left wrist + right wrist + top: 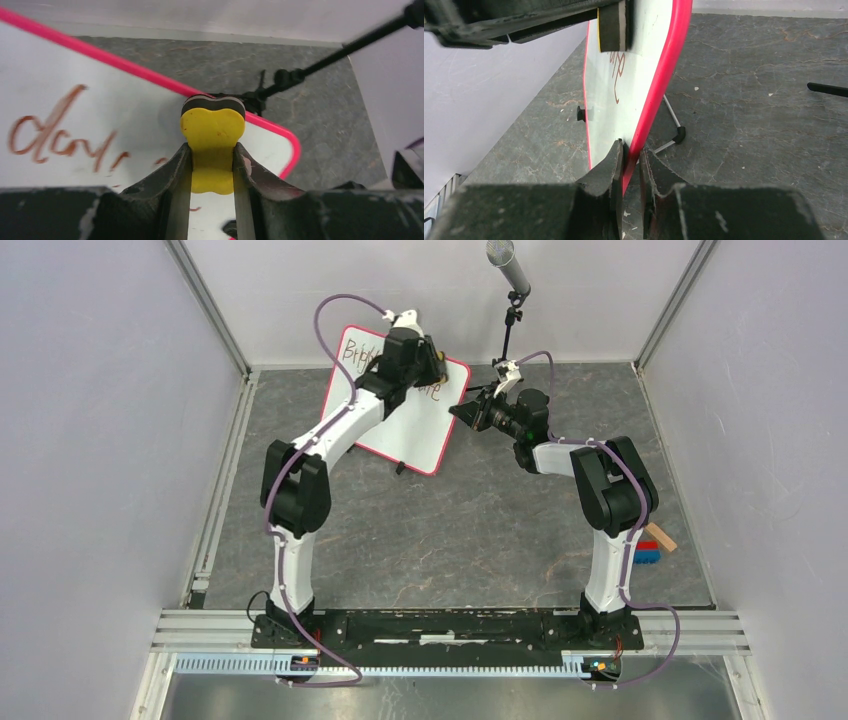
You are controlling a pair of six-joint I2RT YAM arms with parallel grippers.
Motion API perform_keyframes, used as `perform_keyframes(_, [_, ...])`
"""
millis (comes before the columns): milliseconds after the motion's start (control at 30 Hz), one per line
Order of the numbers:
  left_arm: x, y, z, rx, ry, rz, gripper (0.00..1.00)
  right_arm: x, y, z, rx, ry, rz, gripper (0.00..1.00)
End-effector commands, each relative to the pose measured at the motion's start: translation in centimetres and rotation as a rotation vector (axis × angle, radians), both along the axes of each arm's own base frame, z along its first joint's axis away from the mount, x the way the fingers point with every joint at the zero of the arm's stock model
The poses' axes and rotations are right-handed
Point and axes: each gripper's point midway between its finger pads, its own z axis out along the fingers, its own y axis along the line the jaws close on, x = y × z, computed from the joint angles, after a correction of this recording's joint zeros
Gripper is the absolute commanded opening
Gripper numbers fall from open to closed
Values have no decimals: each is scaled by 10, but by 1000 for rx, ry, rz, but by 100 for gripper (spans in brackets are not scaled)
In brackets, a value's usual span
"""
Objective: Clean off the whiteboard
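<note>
The whiteboard (415, 425) is white with a red-pink rim and stands tilted on wire feet at the back of the table. Brown handwriting (60, 137) covers part of it. My left gripper (212, 150) is shut on a yellow eraser (212, 132) with a dark felt face, pressed against the board near its upper right corner; it also shows in the top view (432, 360). My right gripper (630, 150) is shut on the board's right rim (659, 95), holding it; it sits at the board's right edge in the top view (466, 410).
A black stand with a grey microphone (508, 265) rises behind the board's right corner; its rod (345, 50) is close to the eraser. Coloured blocks (655, 545) lie at the right by the right arm. White walls enclose the grey floor.
</note>
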Motion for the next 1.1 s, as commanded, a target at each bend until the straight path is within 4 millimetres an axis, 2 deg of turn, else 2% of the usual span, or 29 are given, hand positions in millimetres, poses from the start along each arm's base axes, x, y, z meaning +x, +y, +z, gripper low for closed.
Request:
perform_keyframes(0, [2,-13,2,54,-25,-52,32,-2,11,21,-18,-108,53,0])
perform_keyframes(200, [5,14,-16,88,5,8,32,-3,11,21,-19,-108,53,0])
perform_keyframes(333, [9,54,-36,86,35,87,32,-4,11,21,-20,-109,53,0])
perform_keyframes(500, [14,104,-71,82,139,187,31,-4,11,21,-19,-109,53,0])
perform_keyframes(600, [13,111,-67,105,127,200,31,-3,11,21,-19,-110,53,0])
perform_keyframes(667, [12,109,-59,113,108,206,31,-3,11,21,-19,-111,52,0])
perform_keyframes(733, [9,95,-52,128,86,183,31,-3,11,21,-19,-110,52,0])
perform_keyframes(800, [3,76,-44,165,57,147,31,-3,11,22,-17,-110,53,0])
perform_keyframes(933, [-14,23,-36,219,10,49,32,-4,11,21,-18,-110,53,0])
perform_keyframes(1067, [-30,-17,-42,248,5,-29,32,-4,10,22,-21,-113,50,0])
